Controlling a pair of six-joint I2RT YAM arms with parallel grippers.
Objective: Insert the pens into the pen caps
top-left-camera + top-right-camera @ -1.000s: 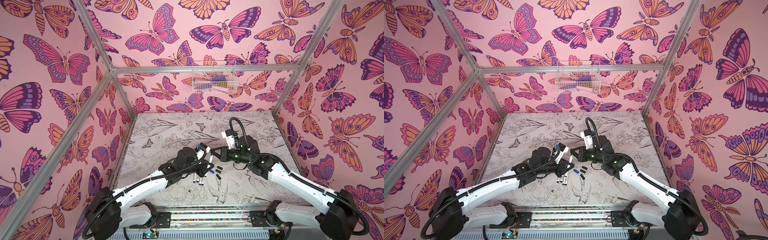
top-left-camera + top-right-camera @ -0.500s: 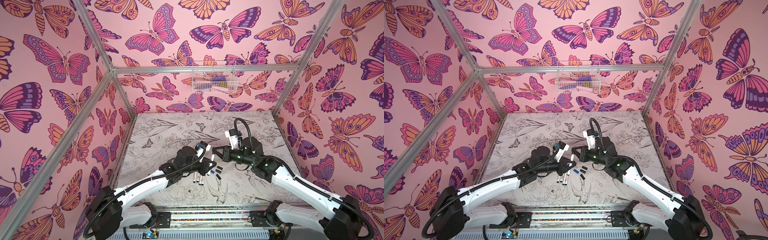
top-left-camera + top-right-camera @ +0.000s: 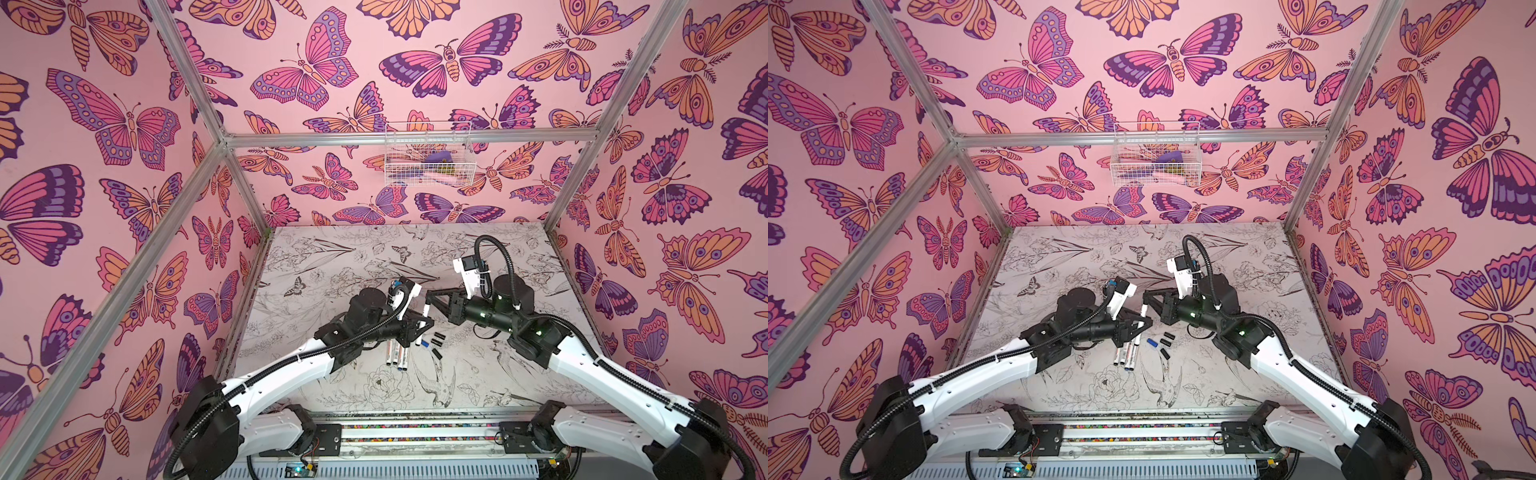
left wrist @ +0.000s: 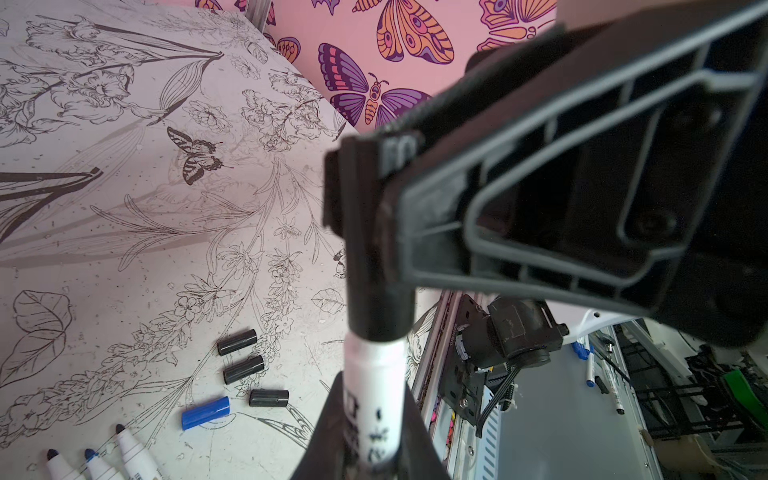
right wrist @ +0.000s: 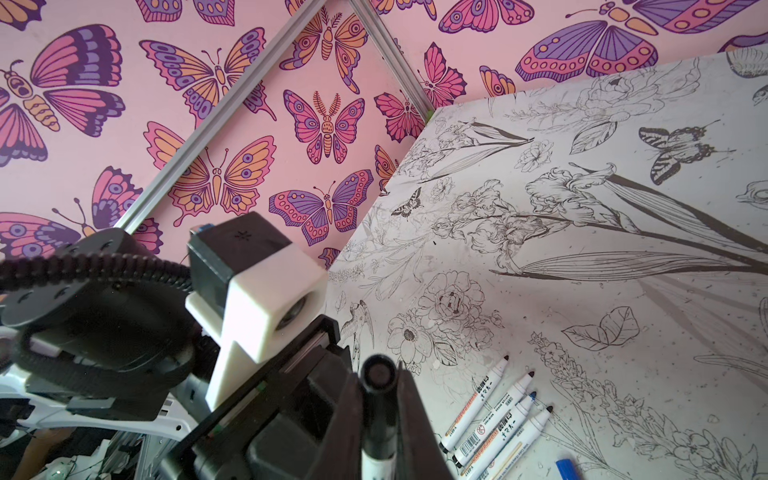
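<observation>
a: where did we find the pen (image 4: 376,395)?
b: above the tabletop's (image 3: 353,266) middle; the left gripper (image 3: 428,323) clamped its barrel; the right gripper (image 3: 429,297) pinched the black cap (image 4: 376,299) over its tip.
a: the rest?
b: four pens (image 5: 498,415) and four loose caps (image 4: 243,365) lay nearer the front edge.

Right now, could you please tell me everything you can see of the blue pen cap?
The blue cap is a short, smooth cylinder, plastic by its look, lying on its side on the printed table. It is loose: nothing grips it and it touches only the table. Three black caps lie close beside it but apart from it, and the dark tips of the uncapped pens lie near it. Which end is open I cannot tell.
</observation>
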